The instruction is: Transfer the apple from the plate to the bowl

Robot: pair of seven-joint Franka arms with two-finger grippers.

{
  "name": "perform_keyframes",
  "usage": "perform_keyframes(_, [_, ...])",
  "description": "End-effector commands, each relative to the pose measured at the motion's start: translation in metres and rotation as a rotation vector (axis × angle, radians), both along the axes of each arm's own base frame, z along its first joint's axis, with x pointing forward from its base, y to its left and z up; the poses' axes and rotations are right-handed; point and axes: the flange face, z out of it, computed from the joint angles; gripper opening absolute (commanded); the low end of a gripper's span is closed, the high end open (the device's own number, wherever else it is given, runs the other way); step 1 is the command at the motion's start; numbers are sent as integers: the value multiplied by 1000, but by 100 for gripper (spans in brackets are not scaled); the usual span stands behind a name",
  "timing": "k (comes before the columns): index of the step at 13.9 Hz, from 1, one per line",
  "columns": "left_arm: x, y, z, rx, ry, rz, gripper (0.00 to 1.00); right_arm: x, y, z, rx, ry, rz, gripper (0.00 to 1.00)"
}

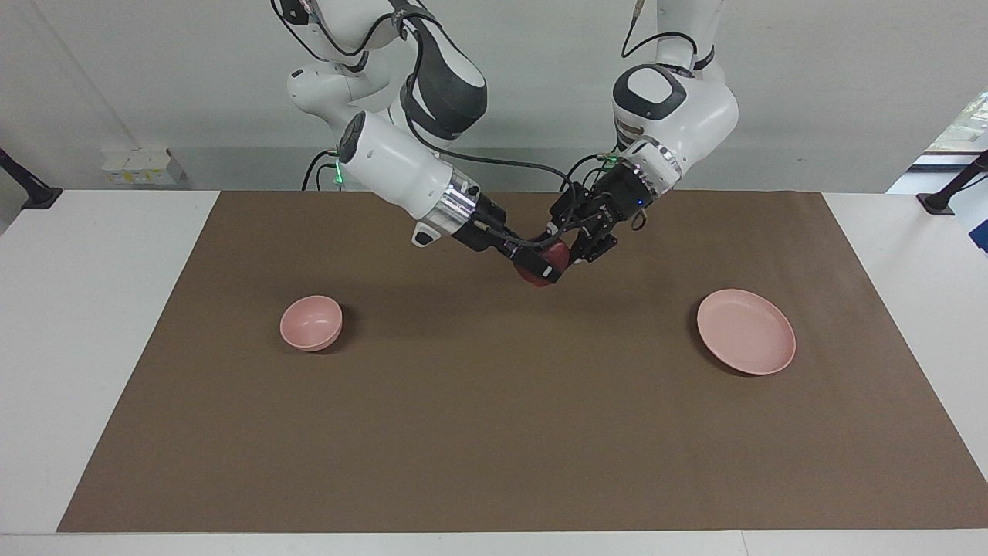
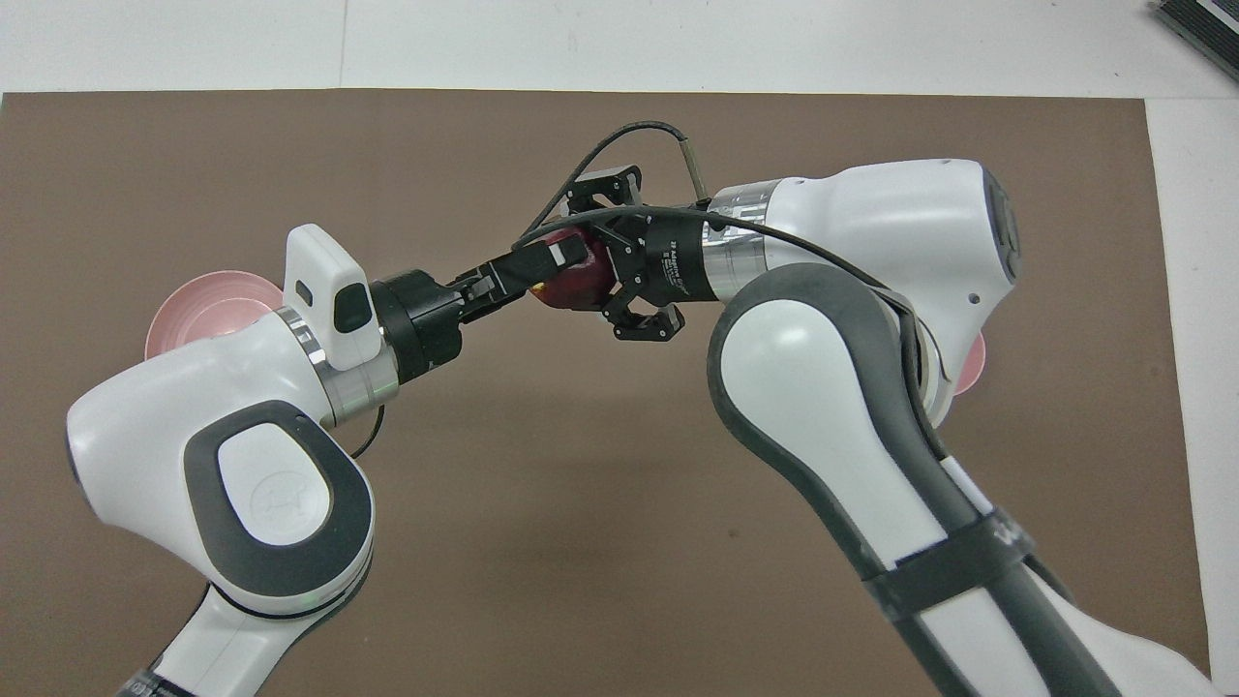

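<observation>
The dark red apple (image 1: 557,253) (image 2: 581,286) hangs in the air over the brown mat, between bowl and plate. My left gripper (image 1: 544,270) (image 2: 557,261), with slim black fingers, is shut on it. My right gripper (image 1: 569,247) (image 2: 592,263) faces it from the bowl's end, its fingers closed against the apple's sides. The small deep pink bowl (image 1: 311,322) stands empty toward the right arm's end; in the overhead view the bowl (image 2: 194,305) is mostly hidden under the right arm. The flat pink plate (image 1: 746,332) lies empty toward the left arm's end; much of the plate (image 2: 976,360) shows overhead.
The brown mat (image 1: 494,432) covers most of the white table (image 1: 100,324). Black clamp posts (image 1: 31,193) (image 1: 949,193) stand at the table's corners nearest the robots. A black cable (image 2: 629,131) loops above the two grippers.
</observation>
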Motion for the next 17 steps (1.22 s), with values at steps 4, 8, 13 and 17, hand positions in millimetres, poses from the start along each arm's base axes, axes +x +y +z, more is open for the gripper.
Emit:
perform_keyframes(4, [-2,-4,2,-19,11,16,10,15,-27,8,54,-1,2,0])
perform_keyframes(8, [-1,-2,2,-17,10,20,86,15,-30,8,45,-5,1,0])
perform_keyframes(13, [2,2,1,-7,5,28,100,14,-33,9,35,-21,11,0])
perform_keyframes(17, [8,12,-1,0,3,44,100,3,-47,-2,5,-69,63,0])
